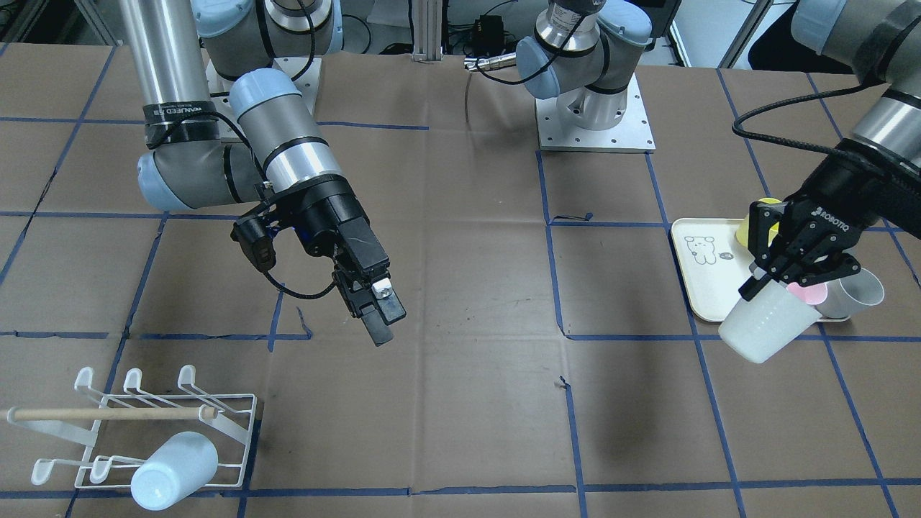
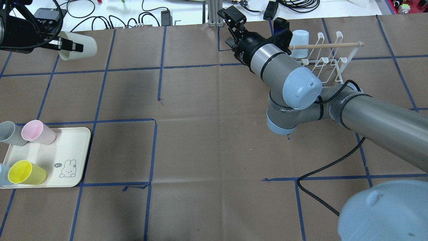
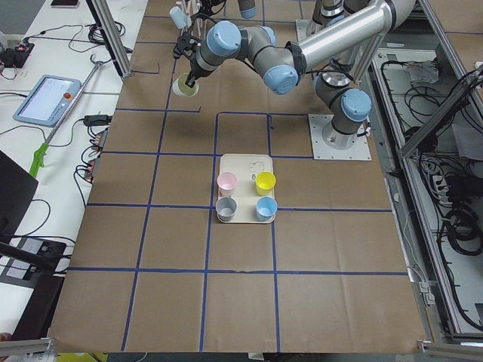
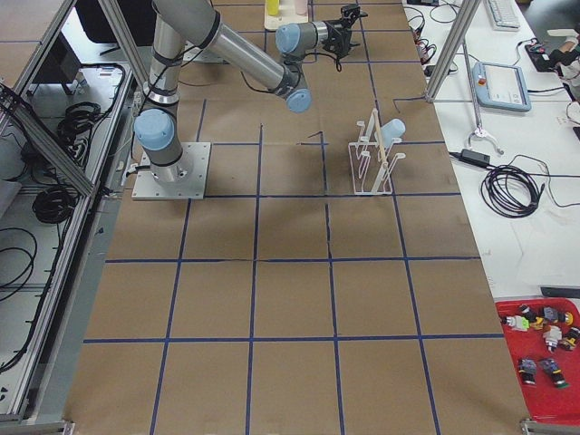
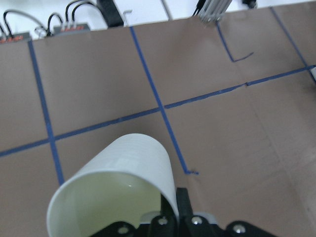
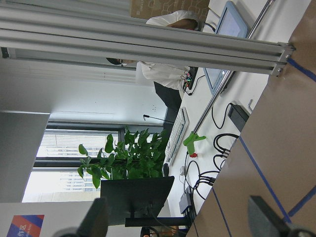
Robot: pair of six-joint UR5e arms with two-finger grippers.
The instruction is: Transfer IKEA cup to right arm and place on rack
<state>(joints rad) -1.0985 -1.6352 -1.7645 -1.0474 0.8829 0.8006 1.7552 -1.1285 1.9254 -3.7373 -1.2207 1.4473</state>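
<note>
You are looking at six cups (image 2: 78, 49) (image 2: 38, 132) (image 2: 10, 133) (image 2: 26, 172) (image 3: 266, 207) (image 2: 299, 38), one cream tray (image 2: 72, 140), one white wire rack (image 2: 329, 63) and two robot arms (image 2: 367, 113) (image 1: 885, 122).

Two high cameras face each other across the table (image 1: 460, 403), sharing the rack (image 1: 108, 414) and tray (image 1: 701, 284); two more look along it from each end; wrist cameras ride the arms, the left close behind a cup (image 5: 133, 163).

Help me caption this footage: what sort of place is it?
Probably a robotics lab: silver-grey jointed robot arms bolted to a brown paper-covered table gridded with blue tape, plus a blue-framed control tablet alongside.
</note>
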